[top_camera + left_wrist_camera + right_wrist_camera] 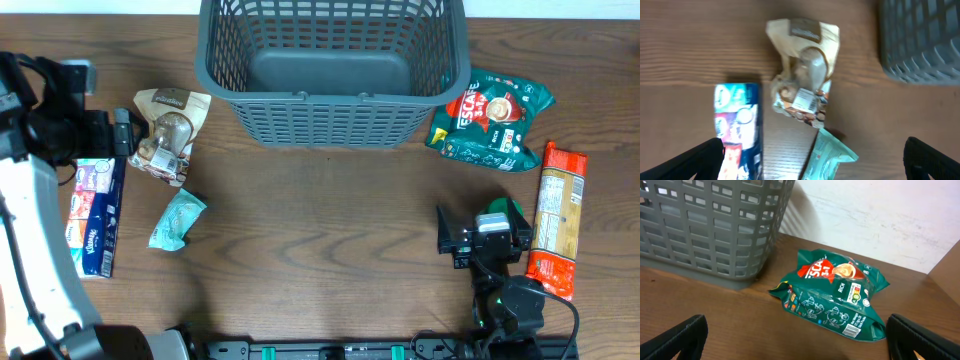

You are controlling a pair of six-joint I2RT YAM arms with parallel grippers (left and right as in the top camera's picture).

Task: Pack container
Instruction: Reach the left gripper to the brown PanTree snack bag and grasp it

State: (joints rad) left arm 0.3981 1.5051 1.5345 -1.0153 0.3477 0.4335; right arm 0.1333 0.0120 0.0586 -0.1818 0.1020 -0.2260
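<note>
Five grocery packets lie on the wooden table around the container, a large grey slotted basket at the far edge of the table, centre, with nothing visible inside it; packing appears not yet begun. The left gripper, fingers spread wide, hovers over a tight cluster on the left: a crumpled beige pouch, a blue tissue pack and a small teal packet. In the left wrist view the pouch and the teal packet nearly touch, and the tissue pack sits just beside them. The right gripper, also spread and holding nothing, faces a green coffee bag lying near the basket's right corner, with an orange packet alongside the right arm. The likeliest trouble on the left is crowding: fingers closing here could catch two packets at once or shove a neighbour aside, and the soft, creased pouch may slip from a shallow pinch. On the right, a low approach could push the bag against the basket wall rather than lift it. Either load could also clip the tall, thick rim if carried too low.
</note>
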